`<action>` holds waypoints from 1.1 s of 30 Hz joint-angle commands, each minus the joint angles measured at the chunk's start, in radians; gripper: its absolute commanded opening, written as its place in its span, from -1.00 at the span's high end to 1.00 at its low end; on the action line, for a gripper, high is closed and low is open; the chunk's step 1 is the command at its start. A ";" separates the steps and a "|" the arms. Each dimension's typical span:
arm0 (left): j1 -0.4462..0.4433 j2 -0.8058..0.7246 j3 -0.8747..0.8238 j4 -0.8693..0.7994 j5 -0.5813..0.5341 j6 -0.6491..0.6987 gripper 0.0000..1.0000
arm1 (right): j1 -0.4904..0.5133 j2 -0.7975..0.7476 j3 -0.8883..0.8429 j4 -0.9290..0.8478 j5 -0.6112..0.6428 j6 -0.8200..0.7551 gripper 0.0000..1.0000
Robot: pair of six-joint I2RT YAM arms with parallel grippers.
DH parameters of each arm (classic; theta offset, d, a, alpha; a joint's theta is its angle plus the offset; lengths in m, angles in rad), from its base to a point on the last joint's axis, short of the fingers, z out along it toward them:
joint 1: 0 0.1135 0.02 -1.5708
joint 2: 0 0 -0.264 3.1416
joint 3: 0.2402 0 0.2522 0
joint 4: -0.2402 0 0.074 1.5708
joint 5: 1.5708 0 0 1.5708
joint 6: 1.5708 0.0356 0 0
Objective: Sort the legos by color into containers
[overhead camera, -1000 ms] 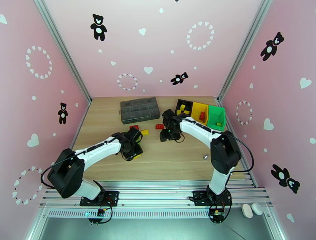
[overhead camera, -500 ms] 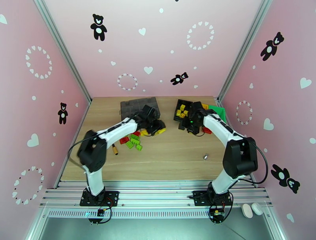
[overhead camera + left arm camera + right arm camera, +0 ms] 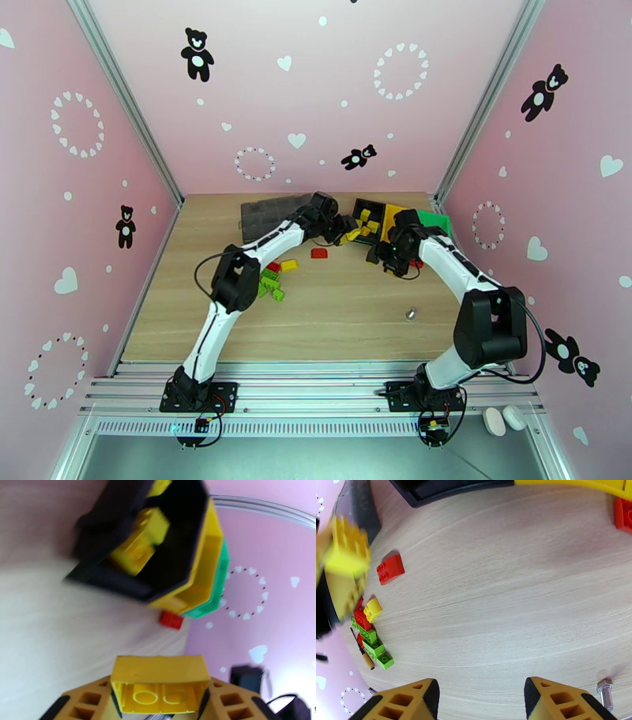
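Observation:
My left gripper (image 3: pixel 160 695) is shut on a yellow lego (image 3: pixel 160 683) and hovers just short of the black bin (image 3: pixel 118 584), which holds several yellow legos (image 3: pixel 140 543). In the top view the left gripper (image 3: pixel 346 230) sits at that bin's left rim (image 3: pixel 359 207). The yellow bin (image 3: pixel 393 219) and green bin (image 3: pixel 433 223) stand joined to its right. My right gripper (image 3: pixel 482 701) is open and empty above bare table, in front of the bins (image 3: pixel 385 256). On the table lie a loose red lego (image 3: pixel 391 569), a yellow one (image 3: pixel 373 609) and green ones (image 3: pixel 375 645).
A dark grey organizer box (image 3: pixel 267 215) lies at the back left, under the left arm. A small screwdriver (image 3: pixel 365 657) rests beside the lego pile (image 3: pixel 271 280). A red lego (image 3: pixel 624 513) sits against the bins' front. A metal bolt (image 3: pixel 410 314) lies on the right.
The left arm swung from the lego pile across to the black bin, carrying the yellow lego. The right gripper moved from mid-table to just in front of the bins.

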 commanded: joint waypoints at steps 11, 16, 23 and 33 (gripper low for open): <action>-0.011 0.304 0.475 0.114 -0.022 -0.232 -0.71 | -0.010 -0.089 -0.051 -0.045 -0.021 -0.012 -0.23; -0.013 0.278 0.472 0.114 -0.017 -0.203 -0.82 | -0.009 -0.101 -0.053 -0.056 -0.016 -0.036 -0.23; -0.022 0.110 0.386 -0.046 -0.032 -0.023 -0.84 | 0.000 -0.101 -0.018 -0.062 -0.020 -0.073 -0.23; 0.008 -0.389 -0.223 -0.198 -0.228 0.246 -0.97 | 0.203 0.069 0.198 -0.179 0.103 -0.203 -0.25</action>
